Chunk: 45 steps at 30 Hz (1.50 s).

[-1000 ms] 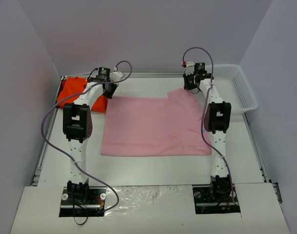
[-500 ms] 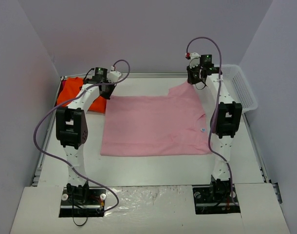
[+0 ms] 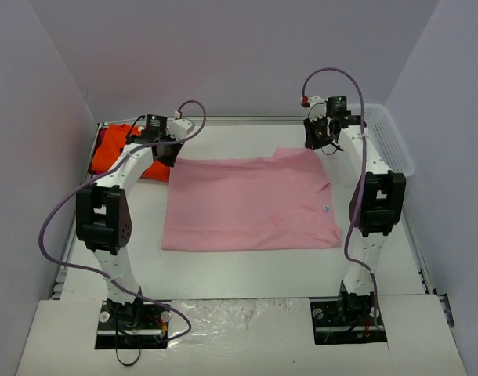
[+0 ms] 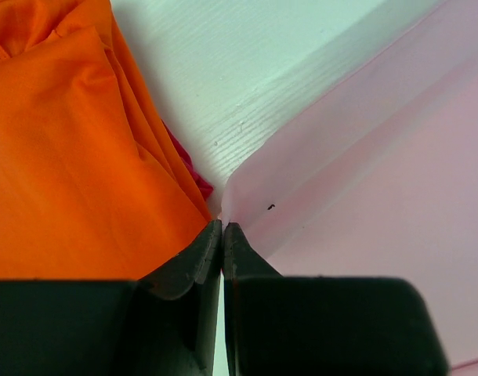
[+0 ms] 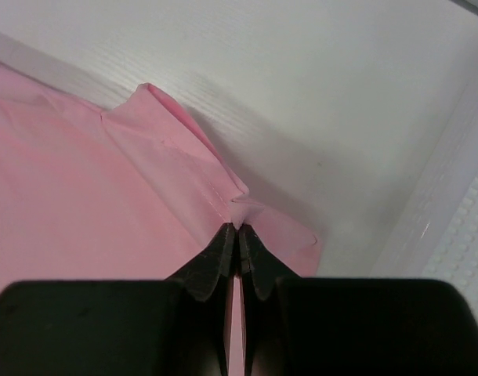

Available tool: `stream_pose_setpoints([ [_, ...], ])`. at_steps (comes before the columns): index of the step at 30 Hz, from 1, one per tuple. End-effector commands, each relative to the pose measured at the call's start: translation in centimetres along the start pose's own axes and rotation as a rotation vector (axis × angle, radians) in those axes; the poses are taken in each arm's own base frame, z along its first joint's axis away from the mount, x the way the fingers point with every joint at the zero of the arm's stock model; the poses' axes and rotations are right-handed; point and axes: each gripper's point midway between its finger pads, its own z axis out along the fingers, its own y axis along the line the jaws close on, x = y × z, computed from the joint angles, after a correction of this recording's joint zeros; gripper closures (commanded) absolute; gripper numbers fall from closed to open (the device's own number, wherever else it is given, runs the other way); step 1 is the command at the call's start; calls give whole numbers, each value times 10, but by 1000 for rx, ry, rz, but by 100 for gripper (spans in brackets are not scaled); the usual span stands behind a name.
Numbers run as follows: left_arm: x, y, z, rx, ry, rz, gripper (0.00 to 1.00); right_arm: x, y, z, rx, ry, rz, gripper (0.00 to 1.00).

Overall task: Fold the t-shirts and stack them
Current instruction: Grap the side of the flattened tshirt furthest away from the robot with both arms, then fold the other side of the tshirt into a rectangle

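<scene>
Top external view: pink t-shirt (image 3: 251, 204) lies spread flat mid-worktop (image 3: 247, 270), roughly rectangular, long axis running left-right across the arms. Which end is the neck can't be told. A sleeve-like flap sticks out at its far right corner. A small pale tag (image 3: 326, 208) sits on the cloth near its right edge, too small to read; no other writing shows.

Left tool (image 3: 167, 151) is at the shirt's far left corner, right tool (image 3: 317, 141) at its far right corner. Left wrist view: jaws closed tight w/ the pink corner pinched at the tips, cloth edge raised off the white surface. Right wrist view: jaws closed on a bunched pink fold, hem stitching beside it.

Orange t-shirt (image 3: 117, 149) lies folded just left of the pink shirt's far left corner, touching or nearly so. White mesh basket (image 3: 396, 149) stands right of the pink shirt's far right corner, apart from it.
</scene>
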Motion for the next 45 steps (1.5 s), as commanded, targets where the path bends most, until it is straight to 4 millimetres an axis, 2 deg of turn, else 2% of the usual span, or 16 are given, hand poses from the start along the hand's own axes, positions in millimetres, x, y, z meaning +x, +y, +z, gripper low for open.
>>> stream_pose_setpoints([
  [1,-20,-3,-26,-3,-88,17,98,-12,17,-36,-20,-42,-34,100],
  [17,9,-25,-39,31,-133,55,98,31,40,-65,-59,42,-28,100],
  [28,30,-31,-41,36,-116,104,98,80,54,-73,-69,131,-14,100],
  [45,60,-39,-45,18,-119,212,98,115,63,-82,-61,195,-2,100],
])
